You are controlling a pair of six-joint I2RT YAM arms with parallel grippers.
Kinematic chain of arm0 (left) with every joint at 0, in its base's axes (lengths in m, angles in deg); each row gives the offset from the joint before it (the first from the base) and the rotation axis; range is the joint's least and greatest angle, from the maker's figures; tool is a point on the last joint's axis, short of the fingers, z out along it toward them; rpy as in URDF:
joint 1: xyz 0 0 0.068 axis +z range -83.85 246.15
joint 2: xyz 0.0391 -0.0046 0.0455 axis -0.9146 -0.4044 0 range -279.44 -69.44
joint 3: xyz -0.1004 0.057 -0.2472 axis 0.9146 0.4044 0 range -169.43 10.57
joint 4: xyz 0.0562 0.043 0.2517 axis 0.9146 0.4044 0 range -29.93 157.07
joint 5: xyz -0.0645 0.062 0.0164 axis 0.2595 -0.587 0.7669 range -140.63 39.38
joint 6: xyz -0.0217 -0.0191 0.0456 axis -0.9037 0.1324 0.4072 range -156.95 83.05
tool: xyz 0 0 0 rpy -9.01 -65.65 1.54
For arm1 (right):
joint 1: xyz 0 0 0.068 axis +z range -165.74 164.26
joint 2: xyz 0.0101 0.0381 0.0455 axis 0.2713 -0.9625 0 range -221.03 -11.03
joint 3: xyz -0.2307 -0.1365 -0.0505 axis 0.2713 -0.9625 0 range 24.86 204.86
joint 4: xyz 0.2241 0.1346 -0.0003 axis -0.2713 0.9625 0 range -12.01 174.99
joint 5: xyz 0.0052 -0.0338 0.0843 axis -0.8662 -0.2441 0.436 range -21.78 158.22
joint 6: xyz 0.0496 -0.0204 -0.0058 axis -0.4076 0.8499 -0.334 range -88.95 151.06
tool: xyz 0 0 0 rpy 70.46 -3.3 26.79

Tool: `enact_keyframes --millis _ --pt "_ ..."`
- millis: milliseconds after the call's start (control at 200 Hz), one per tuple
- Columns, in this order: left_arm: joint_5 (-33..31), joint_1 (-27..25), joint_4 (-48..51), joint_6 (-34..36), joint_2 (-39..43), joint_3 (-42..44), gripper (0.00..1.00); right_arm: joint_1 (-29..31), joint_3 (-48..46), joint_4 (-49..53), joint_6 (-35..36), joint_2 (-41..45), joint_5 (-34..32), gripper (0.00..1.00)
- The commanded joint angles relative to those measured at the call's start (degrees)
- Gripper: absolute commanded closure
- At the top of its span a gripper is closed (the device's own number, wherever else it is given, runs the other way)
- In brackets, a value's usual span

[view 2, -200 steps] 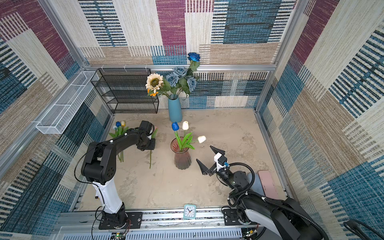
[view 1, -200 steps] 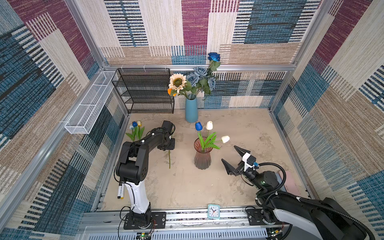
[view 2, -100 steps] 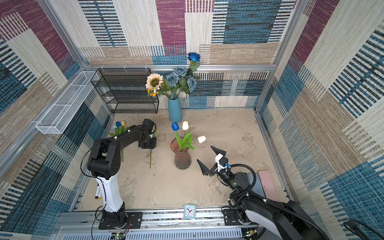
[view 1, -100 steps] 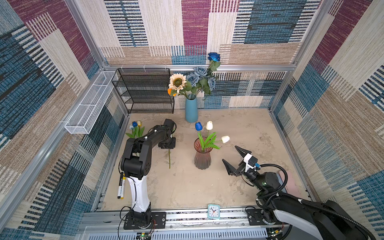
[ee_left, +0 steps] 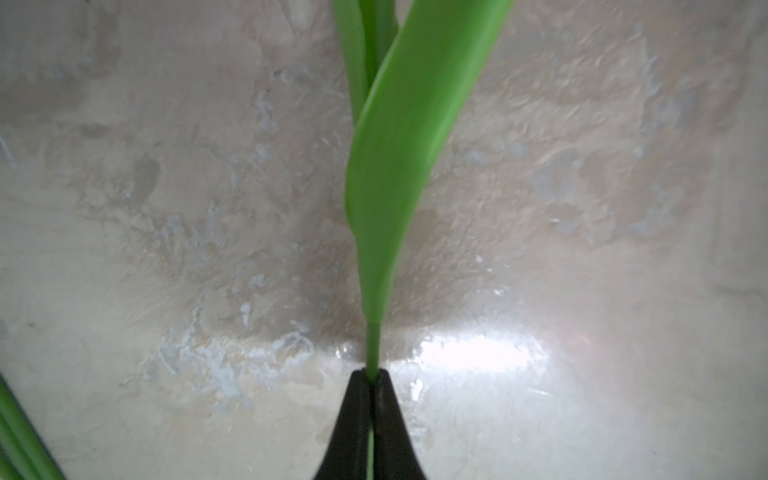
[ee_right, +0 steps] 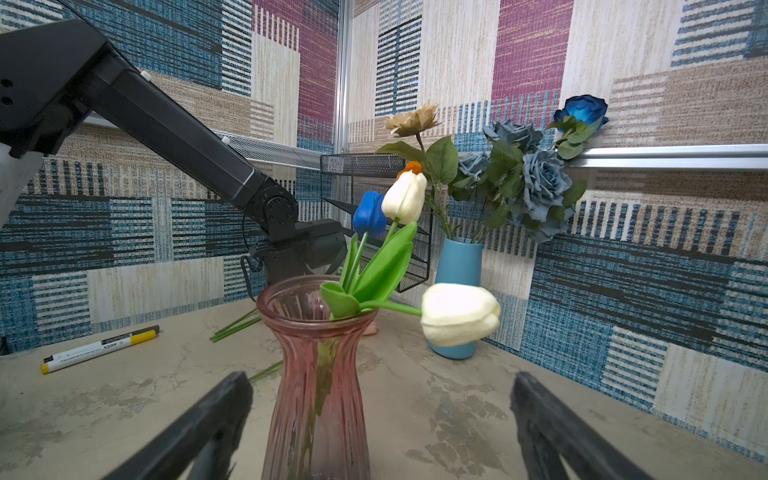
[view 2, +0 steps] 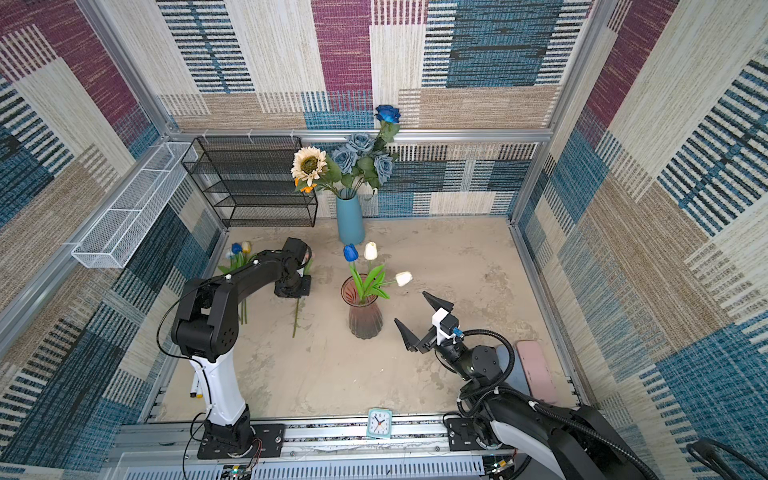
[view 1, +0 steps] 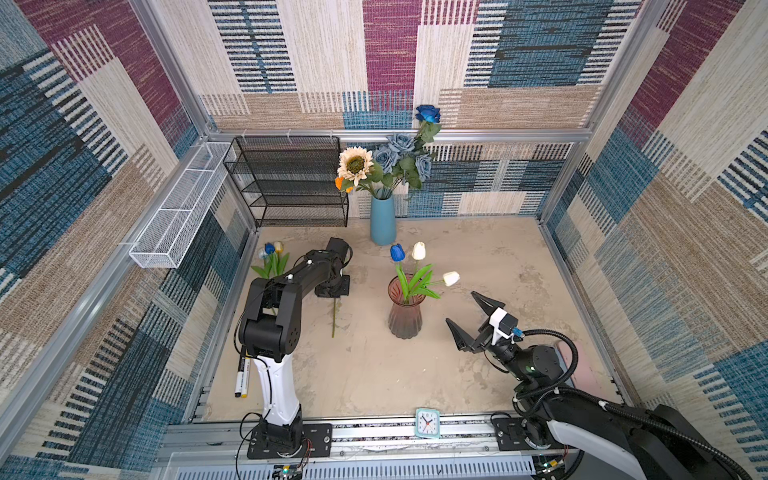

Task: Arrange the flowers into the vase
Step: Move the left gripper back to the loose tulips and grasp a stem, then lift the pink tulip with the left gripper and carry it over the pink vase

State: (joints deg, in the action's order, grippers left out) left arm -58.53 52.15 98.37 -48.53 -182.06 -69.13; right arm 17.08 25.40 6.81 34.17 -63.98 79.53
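A pink glass vase (view 1: 405, 309) (view 2: 365, 309) (ee_right: 316, 374) stands mid-table with a blue tulip (view 1: 397, 252) and two white tulips (view 1: 418, 250) in it. My left gripper (view 1: 332, 291) (ee_left: 372, 376) points down at the table left of the vase, shut on the thin green stem (view 1: 333, 320) (ee_left: 372, 349) of a flower lying there; its bloom is hidden under the arm. Blue and yellow tulips (view 1: 272, 253) lie further left by the wall. My right gripper (view 1: 461, 307) (ee_right: 379, 378) stands open just right of the vase, holding nothing.
A blue vase (view 1: 382, 220) with roses and a sunflower stands at the back, beside a black mesh rack (view 1: 291, 183). A white wire basket (view 1: 178, 208) hangs on the left wall. A marker (view 1: 241, 376) lies front left, a small clock (view 1: 427, 423) at the front edge.
The left gripper's jaws have closed onto the flower stem on the table, and the left arm has shifted slightly. The right arm has stayed still, open.
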Motion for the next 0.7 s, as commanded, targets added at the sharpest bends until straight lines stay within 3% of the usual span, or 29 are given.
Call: enact_keyframes --millis 0,230,441,691 --pt "-0.3 0.0 -0.5 0.5 2.1 0.8 1.0 0.1 -0.3 -1.4 0.0 0.4 -0.9 0.0" --pt "-1.2 -1.5 -7.6 -0.9 14.6 7.8 1.0 0.1 -0.3 -1.3 0.0 0.3 -0.9 0.0" --pt "4.1 -3.6 -18.8 -0.2 28.7 15.4 1.0 0.1 -0.5 -1.5 -0.1 0.6 -0.8 0.0" --pt "3.5 -9.7 -33.3 3.6 45.0 24.6 1.0 0.1 -0.7 -2.1 -0.2 0.5 -1.4 0.0"
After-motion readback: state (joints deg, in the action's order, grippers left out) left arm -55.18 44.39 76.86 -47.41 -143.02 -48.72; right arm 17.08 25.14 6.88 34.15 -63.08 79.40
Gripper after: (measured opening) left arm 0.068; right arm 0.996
